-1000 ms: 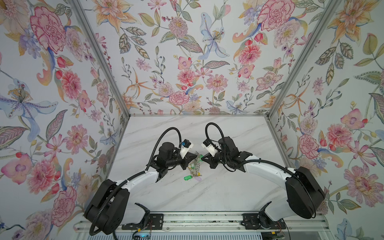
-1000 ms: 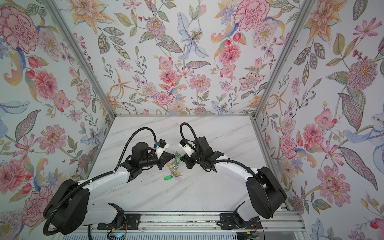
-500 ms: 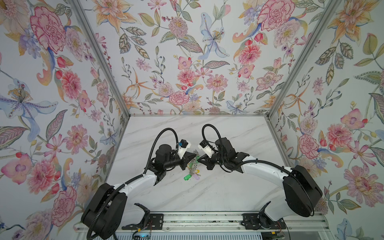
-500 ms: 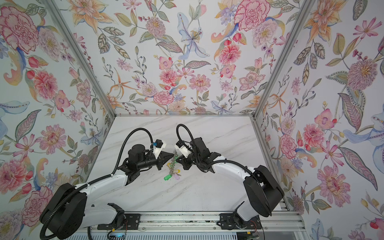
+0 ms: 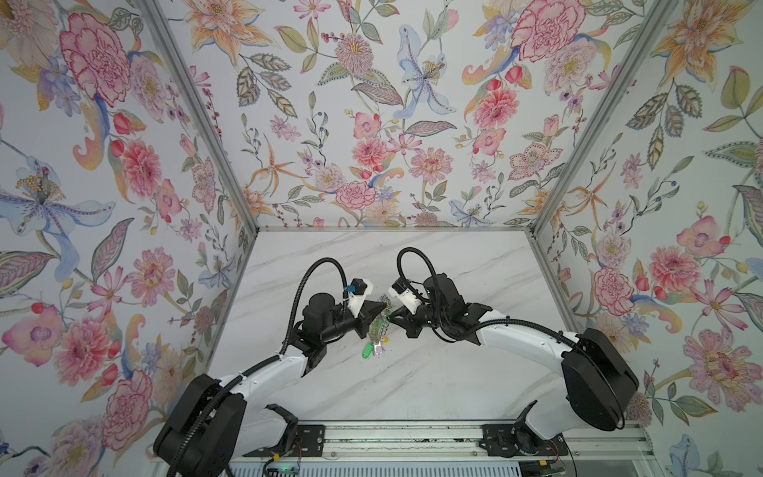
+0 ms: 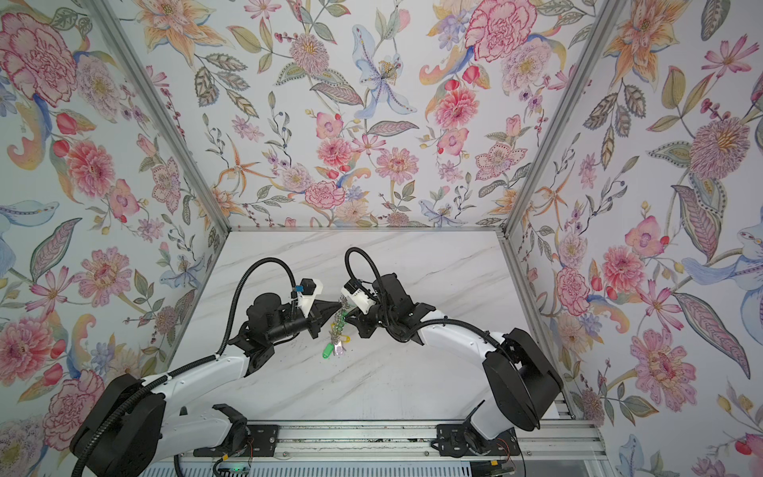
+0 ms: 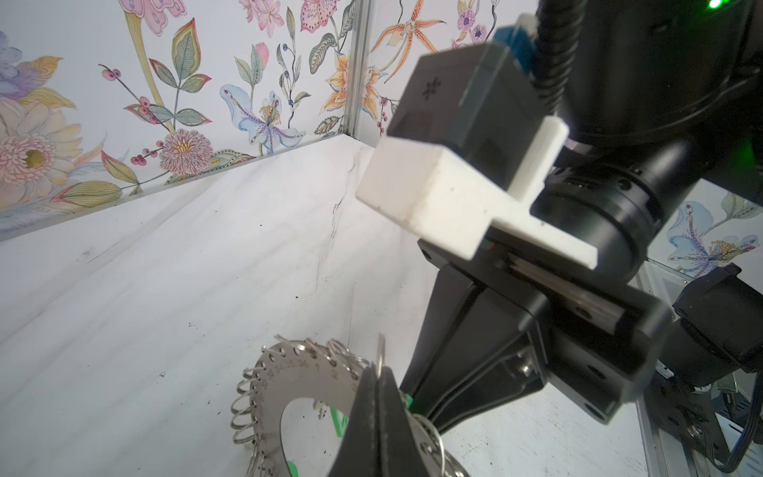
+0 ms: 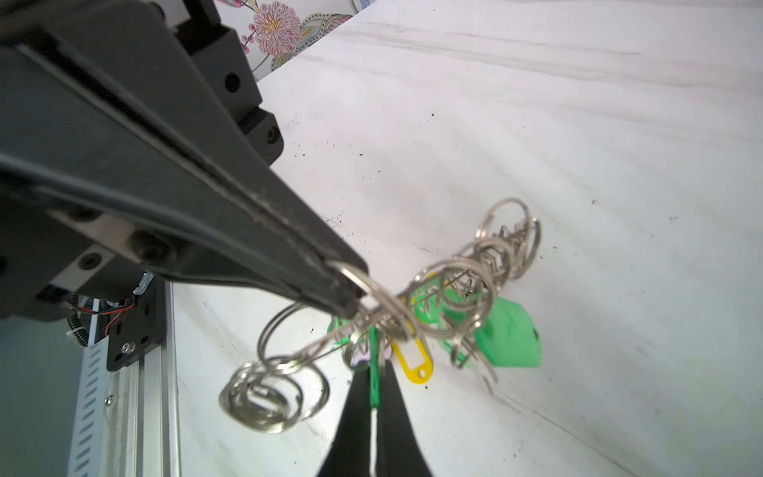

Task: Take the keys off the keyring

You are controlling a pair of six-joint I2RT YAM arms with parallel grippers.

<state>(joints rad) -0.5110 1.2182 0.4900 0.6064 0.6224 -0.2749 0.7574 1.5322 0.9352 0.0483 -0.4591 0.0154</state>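
The keyring [image 7: 289, 384], a flat grey numbered ring with wire loops round its rim, is held off the marble table between both grippers in both top views [image 5: 382, 320] [image 6: 338, 323]. My left gripper [image 7: 379, 371] [image 5: 386, 306] is shut on one wire loop at the rim; its tip [image 8: 347, 289] shows in the right wrist view. My right gripper [image 8: 373, 371] [image 5: 393, 316] is shut on the edge of a green tag. The keys hang below: a green tag [image 8: 508, 334] [image 5: 366, 351], a yellow tag [image 8: 413, 363] and a lilac one, partly hidden.
Marble table [image 5: 413, 384] boxed in by floral walls on three sides. A metal rail [image 5: 413, 433] with the arm bases runs along the front edge. The right arm's white camera mount [image 7: 446, 198] sits close above the left jaws.
The right gripper has drifted slightly left with the keyring between both grippers, and the right wrist has closed in on the left. Both grips are unchanged.
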